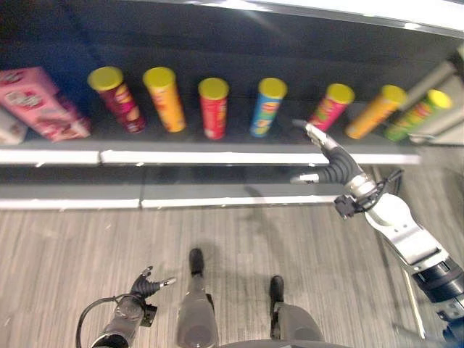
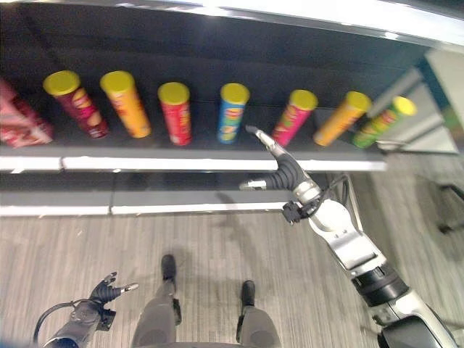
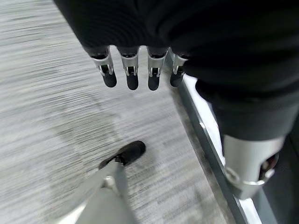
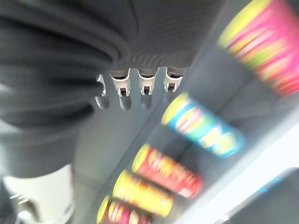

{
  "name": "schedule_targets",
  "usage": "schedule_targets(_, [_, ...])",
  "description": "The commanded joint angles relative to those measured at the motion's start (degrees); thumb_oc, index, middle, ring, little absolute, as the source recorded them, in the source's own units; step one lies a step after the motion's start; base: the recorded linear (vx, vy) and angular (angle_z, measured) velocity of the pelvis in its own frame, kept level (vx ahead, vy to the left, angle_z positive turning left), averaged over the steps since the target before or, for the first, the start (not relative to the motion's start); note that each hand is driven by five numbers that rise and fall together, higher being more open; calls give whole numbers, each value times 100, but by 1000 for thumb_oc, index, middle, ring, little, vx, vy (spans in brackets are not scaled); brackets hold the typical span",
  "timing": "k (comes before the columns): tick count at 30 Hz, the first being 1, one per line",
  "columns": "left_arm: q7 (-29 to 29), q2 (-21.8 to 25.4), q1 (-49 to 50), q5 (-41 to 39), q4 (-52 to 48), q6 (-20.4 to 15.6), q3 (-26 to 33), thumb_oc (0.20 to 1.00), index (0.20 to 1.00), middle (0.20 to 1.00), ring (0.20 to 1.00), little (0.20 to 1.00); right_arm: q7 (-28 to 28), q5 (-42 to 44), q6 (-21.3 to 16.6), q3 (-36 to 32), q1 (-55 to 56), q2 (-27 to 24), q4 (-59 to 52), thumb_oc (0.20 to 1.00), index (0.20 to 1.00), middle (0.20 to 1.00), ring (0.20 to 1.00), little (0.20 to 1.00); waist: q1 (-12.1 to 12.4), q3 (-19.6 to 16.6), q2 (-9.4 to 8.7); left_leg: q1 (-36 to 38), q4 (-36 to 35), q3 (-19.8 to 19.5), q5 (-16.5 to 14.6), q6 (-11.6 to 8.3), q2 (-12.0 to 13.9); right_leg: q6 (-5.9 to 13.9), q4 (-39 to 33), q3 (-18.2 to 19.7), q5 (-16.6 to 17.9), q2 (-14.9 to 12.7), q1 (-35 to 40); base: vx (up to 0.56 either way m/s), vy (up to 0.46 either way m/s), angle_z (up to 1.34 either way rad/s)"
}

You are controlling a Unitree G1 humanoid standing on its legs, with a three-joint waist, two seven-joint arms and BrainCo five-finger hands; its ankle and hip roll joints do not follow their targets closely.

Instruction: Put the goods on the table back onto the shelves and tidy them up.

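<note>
Fingers of the right hand (image 1: pixel 330 148) are stretched straight and hold nothing — their dark tips reach over the front edge of the shelf (image 1: pixel 239 156), into the gap between the blue can (image 1: pixel 267 107) and the pink can (image 1: pixel 330 106). Both cans stand just beside the tips, blue to the robot's left, pink to its right, long axes upright with yellow lids on top. Further along the row stand the red can (image 1: pixel 213 107), an orange can (image 1: pixel 164 98) and a dark red can (image 1: pixel 116 98), with a pink box (image 1: pixel 40 101) at the far left. By my reading, the right hand is the one placed to straighten them. Down low, the left hand (image 1: pixel 148 284) hangs over the floor (image 1: pixel 65 254), fingers relaxed and empty — well apart from the shelf.
</note>
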Motion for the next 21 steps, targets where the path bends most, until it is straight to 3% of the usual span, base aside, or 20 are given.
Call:
schedule_targets(1, [-109,44,0,271,172,-67,69,1000,1000,1000,1000,1000,309,655,-418,-410,-34,-117,-236,1000,1000,1000,1000,1000,94,-262,247,769,534,532,-1412,-206,-25,290,36,-314,548,180,-504,-50,10,-90])
schedule_targets(4, [-169,-58,98,311,213,-82,190,1000,1000,1000,1000,1000,406,973,-423,-833,384,-13,-136,1000,1000,1000,1000,1000,-15,-505,262,1021,436,1053,-1367,-282,170,290,-25,-619,866,-158,-458,-2,-63,-105])
schedule_targets(5, [-184,-78,140,310,204,-85,221,1000,1000,1000,1000,1000,393,1033,-413,-955,459,14,-91,1000,1000,1000,1000,1000,-17,-572,303,1181,403,1119,-1508,-341,222,290,-34,-759,876,-208,-411,60,-82,-108])
schedule_targets(7, [-190,-129,201,250,147,-81,305,1000,1000,1000,1000,1000,258,1056,-407,-1161,549,53,81,1000,1000,1000,1000,1000,30,-604,303,1353,440,1406,-1517,-377,294,290,-25,-1252,977,-402,-397,5,-123,-134])
schedule_targets(9, [-182,-201,254,200,151,-69,371,1000,1000,1000,1000,1000,49,1017,-416,-1443,639,79,227,1000,1000,1000,1000,1000,83,-659,255,1457,507,1700,-1468,-432,380,290,-85,-1833,940,-572,-224,-43,-149,-129])
schedule_targets(11, [-188,-250,264,181,177,-65,390,1000,1000,1000,1000,1000,-77,902,-350,-1782,830,59,312,1000,1000,1000,1000,1000,107,-762,197,1461,575,1933,-1391,-515,493,290,-268,-2016,845,-572,-32,-62,-165,-110])
schedule_targets(14, [-202,-304,233,191,187,-62,383,1000,1000,1000,1000,1000,-235,698,-275,-2221,1122,-63,319,1000,1000,1000,1000,1000,62,-827,229,1500,548,2008,-1261,-632,645,290,-264,-1909,645,-475,23,22,-256,-51])
schedule_targets(17, [-230,-431,206,229,171,-78,303,1000,1000,1000,1000,1000,-422,506,-306,-2974,1574,-313,165,1000,1000,1000,1000,1000,-188,-917,464,1695,448,2053,-950,-869,976,290,-73,-1778,141,-239,135,84,-264,-17])
schedule_targets(18, [-229,-433,205,229,171,-78,298,1000,1000,1000,1000,1000,-421,506,-304,-2982,1583,-313,160,1000,1000,1000,1000,1000,-183,-915,468,1699,446,2054,-948,-871,978,290,-71,-1778,139,-236,137,63,-255,-9])
schedule_targets(19, [-269,-492,157,226,109,-71,231,1000,1000,1000,1000,1000,-541,438,-348,-3291,1756,-296,62,1000,1000,1000,1000,1000,-327,-944,603,1753,473,2063,-734,-984,1218,219,108,-1698,-162,-54,186,66,-217,-8])
schedule_targets(21, [-266,-521,136,215,9,-85,209,1000,1000,1000,1000,1000,-677,341,-389,-3514,1820,-304,46,1000,1000,1000,1000,1000,-466,-966,679,1884,535,2149,-543,-1029,1429,92,251,-1604,-349,120,223,98,-268,-3])
